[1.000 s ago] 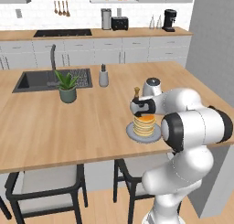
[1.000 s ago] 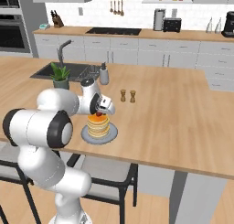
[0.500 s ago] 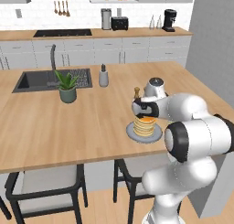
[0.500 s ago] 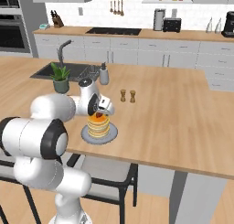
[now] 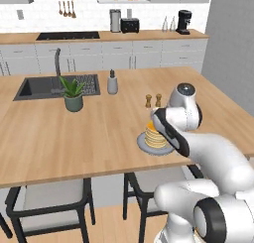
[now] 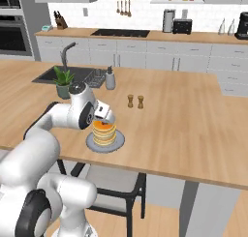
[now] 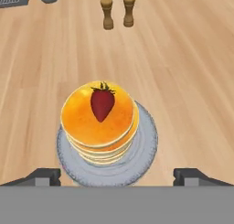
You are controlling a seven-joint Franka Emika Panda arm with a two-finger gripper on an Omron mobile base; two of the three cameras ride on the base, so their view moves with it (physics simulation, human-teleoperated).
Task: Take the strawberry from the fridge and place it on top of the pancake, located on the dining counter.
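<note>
Hovering fingers (image 7: 117, 176) spread over strawberry (image 7: 102, 103) on pancake (image 7: 99, 122).

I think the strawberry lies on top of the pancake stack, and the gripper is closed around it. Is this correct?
Not quite. The strawberry does lie on top of the pancake stack, but the gripper is open, not closed around it. The hand view shows its two fingertips far apart, on either side of the plate, with the berry lying free.
</note>
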